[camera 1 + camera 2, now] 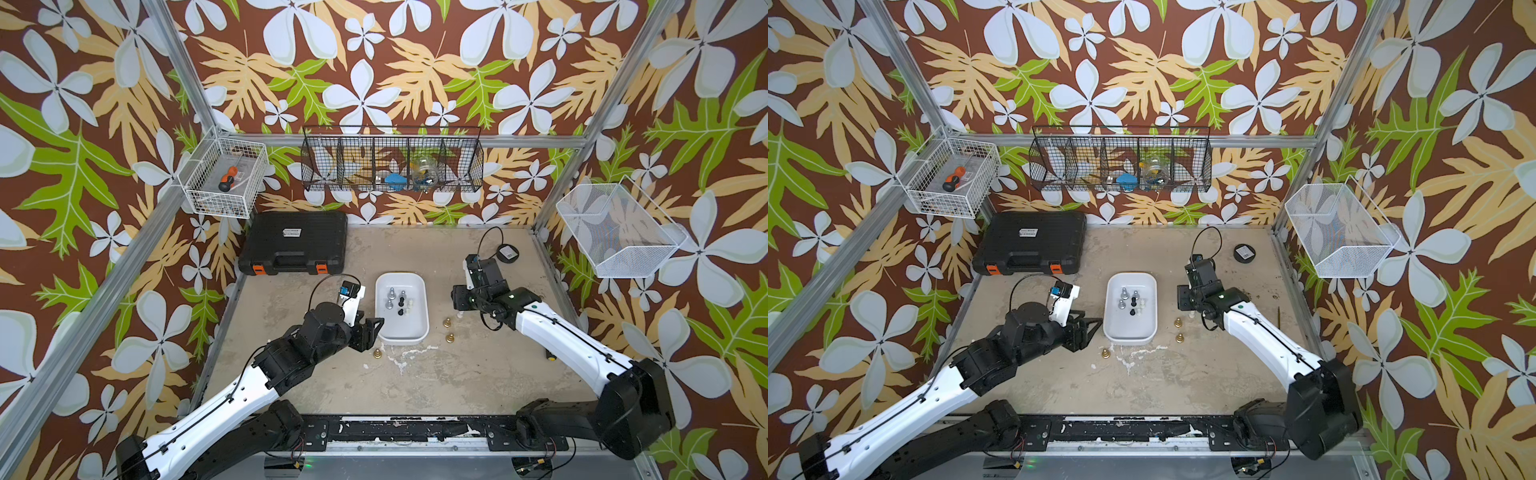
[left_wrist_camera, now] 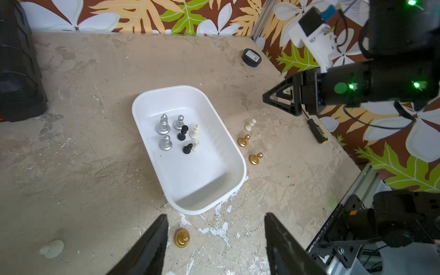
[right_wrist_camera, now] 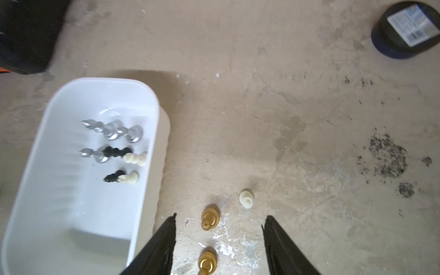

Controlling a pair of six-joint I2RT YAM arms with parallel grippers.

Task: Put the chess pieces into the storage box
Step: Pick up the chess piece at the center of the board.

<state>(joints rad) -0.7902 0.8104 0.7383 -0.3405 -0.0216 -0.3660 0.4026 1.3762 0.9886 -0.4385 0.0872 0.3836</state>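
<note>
The white storage box (image 1: 405, 326) (image 1: 1130, 328) sits mid-table and holds several silver, black and cream chess pieces (image 1: 397, 299) (image 2: 178, 133) (image 3: 114, 147). Two gold pieces (image 1: 447, 322) (image 3: 209, 217) and a cream piece (image 3: 246, 198) (image 2: 250, 125) stand on the table to its right. My right gripper (image 3: 221, 216) (image 1: 459, 305) hangs open over them, empty. Another gold piece (image 2: 182, 238) (image 1: 377, 353) stands by the box's near corner. It lies well below the open fingers of my left gripper (image 2: 215, 216) (image 1: 372, 328). A cream piece (image 2: 52, 248) lies further off.
A black case with orange latches (image 1: 293, 243) stands at the back left and a black round puck (image 1: 508, 252) at the back right. A yellow-handled screwdriver (image 2: 317, 131) lies by the right edge. Wire baskets (image 1: 224, 176) hang on the walls.
</note>
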